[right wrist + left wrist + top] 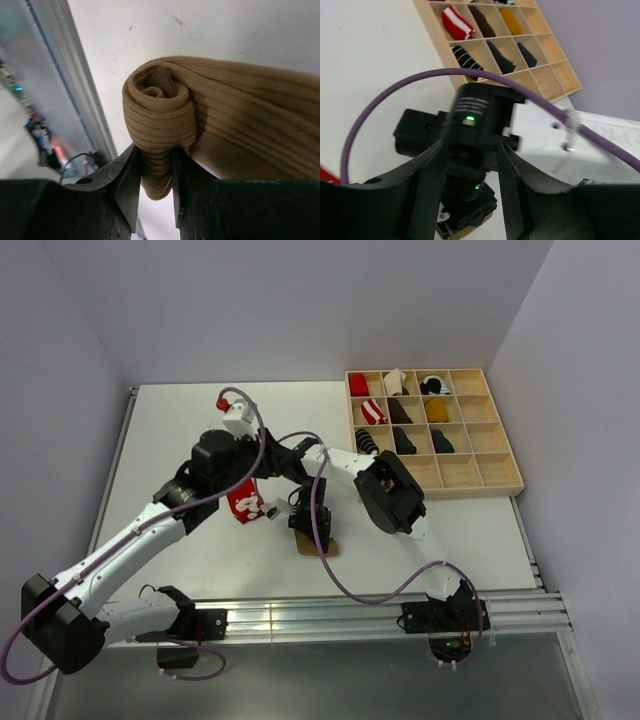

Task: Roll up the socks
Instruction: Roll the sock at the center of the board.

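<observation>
The tan-brown sock (240,125) lies on the white table, its near end rolled into a tight coil. My right gripper (156,155) is shut on that rolled end. In the top view the right gripper (310,523) points down onto the tan sock (322,545) at the table's middle front. The red sock with white marks (243,502) lies just left of it, apart from both grippers. My left gripper (288,462) hovers behind the right wrist. In the left wrist view it (470,145) is open and empty, with the right arm's black wrist seen between its fingers.
A wooden compartment tray (500,485) stands at the back right with several rolled sock bundles: red-striped, black, mustard. It also shows in the left wrist view (555,87). Purple cables loop over both arms. The metal rail (380,615) runs along the front edge.
</observation>
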Controlling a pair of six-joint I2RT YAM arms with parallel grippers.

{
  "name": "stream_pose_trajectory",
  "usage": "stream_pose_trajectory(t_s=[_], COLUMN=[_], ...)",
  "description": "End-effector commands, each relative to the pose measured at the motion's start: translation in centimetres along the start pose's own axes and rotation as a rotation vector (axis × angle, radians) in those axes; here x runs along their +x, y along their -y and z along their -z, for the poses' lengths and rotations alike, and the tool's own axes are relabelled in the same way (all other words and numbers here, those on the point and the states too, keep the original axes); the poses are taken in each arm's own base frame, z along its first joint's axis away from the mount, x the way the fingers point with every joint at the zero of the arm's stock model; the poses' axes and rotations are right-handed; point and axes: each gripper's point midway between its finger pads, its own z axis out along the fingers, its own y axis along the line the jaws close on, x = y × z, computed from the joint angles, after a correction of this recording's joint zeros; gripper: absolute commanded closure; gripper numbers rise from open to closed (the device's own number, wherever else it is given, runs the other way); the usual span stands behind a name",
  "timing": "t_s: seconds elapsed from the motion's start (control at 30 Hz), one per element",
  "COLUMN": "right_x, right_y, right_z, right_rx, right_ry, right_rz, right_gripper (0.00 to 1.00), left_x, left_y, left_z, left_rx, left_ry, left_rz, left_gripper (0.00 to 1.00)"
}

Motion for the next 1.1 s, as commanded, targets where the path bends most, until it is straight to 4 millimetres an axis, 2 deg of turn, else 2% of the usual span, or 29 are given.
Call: stream_pose_trajectory(t_s=[0.0, 0.03, 0.07, 0.13, 0.17, 0.2, 0.23, 0.27, 0.3, 0.5, 0.8, 0.97, 1.07], right_x=[3.3, 3.3, 3.3, 3.3, 3.3, 3.2, 3.1, 3.2, 3.1, 3.0, 2.6, 2.6, 2.6], right_y=[2.9, 2.9, 3.1, 3.3, 3.5, 3.5, 3.6, 3.6, 3.6, 3.9, 3.9, 3.8, 3.9], right_z=[-2.3, -2.3, -2.4, -2.5, -2.5, -2.6, -2.5, -2.5, -2.5, -2.7, -2.7, -2.7, -2.7], right_rx=[0.001, -0.007, -0.012, -0.006, -0.006, -0.008, -0.005, -0.008, -0.009, -0.010, -0.036, -0.051, -0.051], right_ry=[-0.172, -0.173, -0.176, -0.183, -0.182, -0.179, -0.175, -0.173, -0.173, -0.174, -0.130, -0.114, -0.113], right_rz=[-0.036, -0.040, -0.045, -0.048, -0.056, -0.058, -0.057, -0.061, -0.061, -0.067, -0.076, -0.078, -0.079], right_gripper=[0.73, 0.73, 0.73, 0.73, 0.73, 0.73, 0.73, 0.73, 0.73, 0.73, 0.73, 0.73, 0.73], left_x=[5.4, 6.3, 8.4, 9.5, 10.8, 11.1, 12.2, 12.5, 12.5, 17.0, 21.3, 22.2, 22.5], left_y=[2.0, 2.3, 2.9, 3.9, 3.9, 4.3, 3.9, 4.8, 4.9, 2.0, 0.7, -1.2, -1.7], left_z=[0.2, 0.3, 0.6, 1.0, 1.3, 1.8, 2.0, 2.3, 2.8, 2.1, 0.2, -0.6, -0.8], left_rx=[0.060, 0.074, 0.102, 0.132, 0.124, 0.131, 0.120, 0.168, 0.182, 0.118, 0.096, 0.009, -0.011], left_ry=[-0.091, -0.099, -0.134, -0.133, -0.140, -0.128, -0.139, -0.135, -0.123, -0.207, -0.303, -0.310, -0.308], left_rz=[-0.084, -0.091, -0.111, -0.122, -0.134, -0.131, -0.126, -0.118, -0.108, -0.113, -0.161, -0.198, -0.214], left_gripper=[0.50, 0.50, 0.49, 0.50, 0.50, 0.50, 0.50, 0.50, 0.49, 0.50, 0.48, 0.46, 0.45])
